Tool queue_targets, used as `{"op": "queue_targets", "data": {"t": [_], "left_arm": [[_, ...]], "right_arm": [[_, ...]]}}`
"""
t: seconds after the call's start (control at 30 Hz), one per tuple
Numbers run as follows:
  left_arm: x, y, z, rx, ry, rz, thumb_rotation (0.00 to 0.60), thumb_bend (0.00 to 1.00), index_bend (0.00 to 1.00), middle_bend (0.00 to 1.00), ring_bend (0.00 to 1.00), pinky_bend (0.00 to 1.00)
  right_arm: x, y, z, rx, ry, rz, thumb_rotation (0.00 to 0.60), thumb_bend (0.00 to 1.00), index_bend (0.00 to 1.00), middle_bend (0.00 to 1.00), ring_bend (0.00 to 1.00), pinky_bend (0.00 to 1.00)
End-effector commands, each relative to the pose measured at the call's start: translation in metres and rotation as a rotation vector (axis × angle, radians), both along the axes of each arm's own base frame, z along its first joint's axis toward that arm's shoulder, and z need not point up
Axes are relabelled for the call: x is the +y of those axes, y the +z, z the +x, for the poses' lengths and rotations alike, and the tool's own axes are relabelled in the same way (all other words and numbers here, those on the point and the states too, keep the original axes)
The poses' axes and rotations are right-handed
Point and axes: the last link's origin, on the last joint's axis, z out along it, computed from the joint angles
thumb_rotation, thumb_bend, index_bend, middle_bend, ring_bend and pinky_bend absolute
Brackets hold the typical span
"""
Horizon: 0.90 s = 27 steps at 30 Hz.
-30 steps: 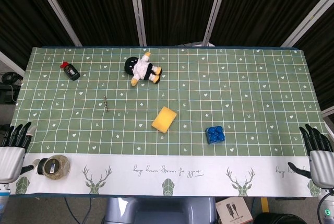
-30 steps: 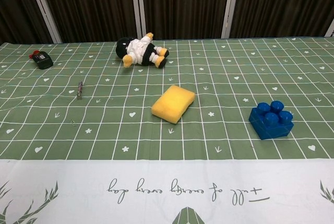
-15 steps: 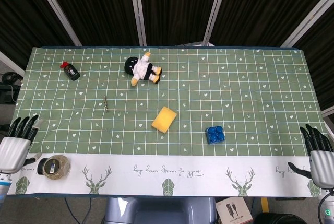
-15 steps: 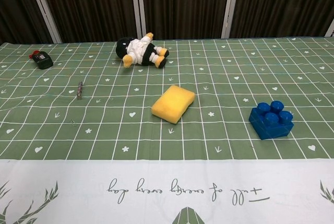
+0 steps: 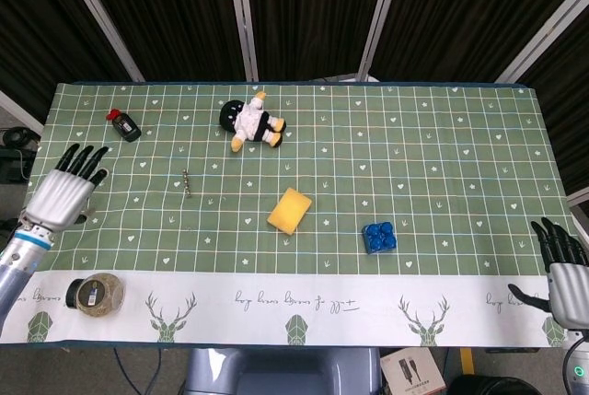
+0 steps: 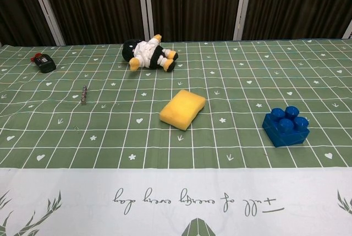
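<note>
Our left hand hovers over the table's left edge, fingers spread and holding nothing. Our right hand sits at the near right corner, also spread and empty. Nearest things to the left hand: the small black bottle with a red cap just ahead of its fingertips, a thin metal screw-like piece off to its inner side, and a round lidded jar behind it near the wrist. We judge the bottle light, rigid and a bit slick; best pinched across its body. The chest view shows neither hand, but gives the yellow sponge, blue toy brick and penguin plush closer; it misses the jar.
</note>
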Motion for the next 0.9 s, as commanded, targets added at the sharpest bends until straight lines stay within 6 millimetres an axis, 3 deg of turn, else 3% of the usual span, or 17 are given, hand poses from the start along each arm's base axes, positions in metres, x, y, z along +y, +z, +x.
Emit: {"op": "queue_targets", "data": {"t": [0.03,0.23,0.53,0.73,0.9], "left_arm": [[0.026,-0.014,0.012,0.053,-0.034,-0.015,0.6,0.15,0.3,0.0,0.0,0.0],[0.053,-0.044,0.022,0.1,-0.043,-0.059,0.6,0.19,0.33,0.0,0.0,0.0],[0.075,-0.091,0.033,0.153,-0.051,-0.118,0.6,0.27,0.37,0.0,0.0,0.0],[0.091,-0.107,0.043,0.176,-0.06,-0.133,0.6,0.27,0.38,0.0,0.0,0.0],[0.104,-0.117,0.051,0.178,-0.053,-0.123,0.6,0.21,0.4,0.0,0.0,0.0]], "right_arm": [[-0.001,0.001,-0.002,-0.009,-0.009,-0.003,0.6,0.05,0.07,0.0,0.0,0.12],[-0.002,0.001,-0.003,-0.025,-0.026,-0.006,0.6,0.05,0.07,0.0,0.0,0.12],[-0.003,0.002,-0.008,-0.048,-0.049,-0.006,0.6,0.05,0.07,0.0,0.0,0.12],[-0.003,0.003,-0.008,-0.062,-0.057,-0.008,0.6,0.05,0.07,0.0,0.0,0.12],[-0.004,0.003,-0.009,-0.067,-0.058,-0.007,0.6,0.05,0.07,0.0,0.0,0.12]]}}
